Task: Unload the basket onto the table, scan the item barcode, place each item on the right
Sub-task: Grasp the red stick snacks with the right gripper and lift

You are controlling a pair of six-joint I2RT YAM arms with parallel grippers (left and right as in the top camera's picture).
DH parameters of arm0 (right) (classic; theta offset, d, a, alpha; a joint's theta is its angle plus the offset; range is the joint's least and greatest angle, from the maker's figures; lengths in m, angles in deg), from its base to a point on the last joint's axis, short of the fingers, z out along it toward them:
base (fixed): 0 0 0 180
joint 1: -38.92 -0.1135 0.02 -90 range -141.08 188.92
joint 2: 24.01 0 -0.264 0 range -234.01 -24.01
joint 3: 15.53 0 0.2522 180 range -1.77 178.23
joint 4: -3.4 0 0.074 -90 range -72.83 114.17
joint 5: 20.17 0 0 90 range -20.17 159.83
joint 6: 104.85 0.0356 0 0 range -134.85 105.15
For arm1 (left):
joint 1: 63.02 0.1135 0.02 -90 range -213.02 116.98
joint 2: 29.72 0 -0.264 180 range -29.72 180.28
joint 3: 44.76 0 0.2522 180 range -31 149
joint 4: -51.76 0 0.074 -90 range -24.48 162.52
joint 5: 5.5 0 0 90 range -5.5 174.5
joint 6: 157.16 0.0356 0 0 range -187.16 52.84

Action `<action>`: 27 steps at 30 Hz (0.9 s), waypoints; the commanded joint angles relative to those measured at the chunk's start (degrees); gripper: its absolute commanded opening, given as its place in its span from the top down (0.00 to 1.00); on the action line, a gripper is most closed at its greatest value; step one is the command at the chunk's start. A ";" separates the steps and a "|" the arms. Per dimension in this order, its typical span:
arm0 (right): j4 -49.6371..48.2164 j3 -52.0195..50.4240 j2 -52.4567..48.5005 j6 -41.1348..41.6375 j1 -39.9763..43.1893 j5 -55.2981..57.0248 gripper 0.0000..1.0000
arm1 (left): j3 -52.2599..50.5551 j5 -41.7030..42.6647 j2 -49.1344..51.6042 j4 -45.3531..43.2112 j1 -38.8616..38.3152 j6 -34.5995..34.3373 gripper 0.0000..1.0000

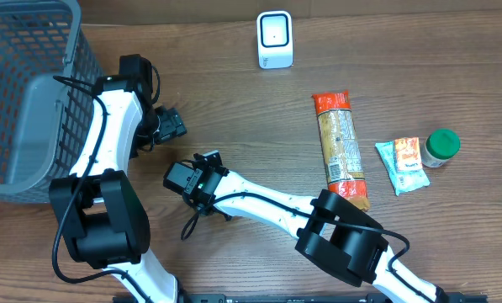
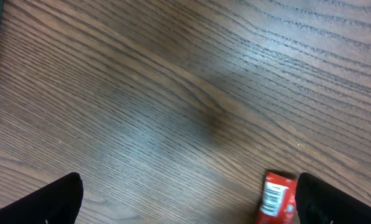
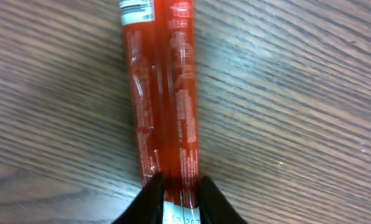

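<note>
The red packet (image 3: 163,93) lies flat on a brown wood-grain table (image 1: 259,118), which fills every view; nothing of the room past it shows. In the right wrist view the packet is long and narrow. Its long axis runs almost straight away from the right claw (image 3: 176,202), leaning slightly to one side at the far end, where a white label panel sits. The right claw's 2 dark fingers (image 3: 149,200) press against both sides of the packet's near end, so it is pinching the packet, which rests on the wood. The left claw (image 2: 188,199) stands wide open above bare table and holds nothing. One end of the packet, with a white barcode panel (image 2: 272,199), lies just inside one of its fingers (image 2: 337,199). From overhead the packet is hidden beneath the 2 claws, which sit close together. A gray mesh basket (image 1: 32,50) stands well off to the outer side of the left claw, and only its own gray walls and floor show inside. A white scanner (image 1: 274,39) stands upright well beyond the right claw. Far toward the right arm's base side lie a long pasta packet (image 1: 340,150), a small pouch (image 1: 402,164) and a green-lidded jar (image 1: 441,146).
</note>
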 commanded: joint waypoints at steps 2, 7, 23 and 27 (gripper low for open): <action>2.84 0.44 0.48 -0.02 1.31 1.16 0.87 | 0.11 -0.31 -0.96 -0.04 -0.13 1.51 0.00; 7.78 0.44 0.48 -4.66 3.41 2.69 0.91 | 0.11 -0.28 -0.96 -0.04 -0.13 1.51 0.00; 15.21 0.46 0.50 -22.38 16.74 -4.20 0.77 | 0.11 -0.31 -0.96 -0.04 -0.13 1.51 0.00; 15.47 0.46 1.62 -23.96 18.32 -4.68 0.71 | 0.11 -0.28 -0.96 -0.04 -0.13 1.51 0.00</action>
